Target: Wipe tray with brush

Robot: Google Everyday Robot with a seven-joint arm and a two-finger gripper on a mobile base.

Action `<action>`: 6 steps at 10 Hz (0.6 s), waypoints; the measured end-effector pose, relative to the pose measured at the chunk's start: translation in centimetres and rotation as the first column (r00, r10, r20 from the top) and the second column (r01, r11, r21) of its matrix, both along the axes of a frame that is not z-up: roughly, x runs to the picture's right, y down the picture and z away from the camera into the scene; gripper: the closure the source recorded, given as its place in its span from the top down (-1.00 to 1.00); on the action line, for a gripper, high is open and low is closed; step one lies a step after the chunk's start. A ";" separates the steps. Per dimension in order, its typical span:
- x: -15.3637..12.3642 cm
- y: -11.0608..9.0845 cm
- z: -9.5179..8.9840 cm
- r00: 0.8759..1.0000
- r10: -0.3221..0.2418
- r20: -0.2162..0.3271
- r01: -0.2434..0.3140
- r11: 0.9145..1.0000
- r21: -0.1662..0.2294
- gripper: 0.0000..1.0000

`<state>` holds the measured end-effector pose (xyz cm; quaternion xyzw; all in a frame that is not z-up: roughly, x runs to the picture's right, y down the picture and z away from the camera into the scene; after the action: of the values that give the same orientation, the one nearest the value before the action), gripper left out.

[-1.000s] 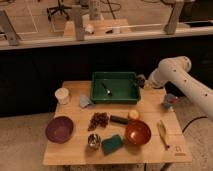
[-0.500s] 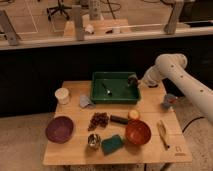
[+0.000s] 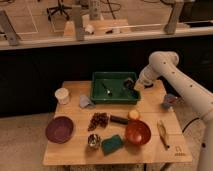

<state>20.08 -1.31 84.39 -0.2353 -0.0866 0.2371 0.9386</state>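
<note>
From my station I saw the large dark-green rectangular plastic tray (image 3: 112, 99) sitting at the rear middle of the light wooden tabletop (image 3: 75, 150). The white arm reached in from the tray's right, and the gripper (image 3: 130, 86) hung above the tray's right end, near its right wall. The jaws were closed tight. Whether the small black brush sat between them I could not tell, since the dark shapes there ran together. A slim pale-tipped utensil (image 3: 106, 90) lay on the tray's floor, left of centre. A white cup (image 3: 62, 95) stood left of the tray, a crumpled grey-blue cloth (image 3: 86, 102) just off its front left corner, and a flat green sponge (image 3: 112, 144) well in front.
</note>
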 end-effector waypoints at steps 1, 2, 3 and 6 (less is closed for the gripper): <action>-0.3 0.0 0.0 1.000 -0.002 0.003 0.002 1.000 0.000 -0.90; -0.2 0.0 0.0 1.000 -0.002 0.002 0.002 1.000 0.000 -0.90; -0.1 -0.1 0.0 1.000 0.002 0.003 -0.002 1.000 -0.004 -0.90; -1.6 -0.2 0.8 0.994 0.029 0.102 -0.017 0.993 -0.118 -0.90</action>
<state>18.49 -1.55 85.19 -0.3010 -0.1238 0.2402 0.9145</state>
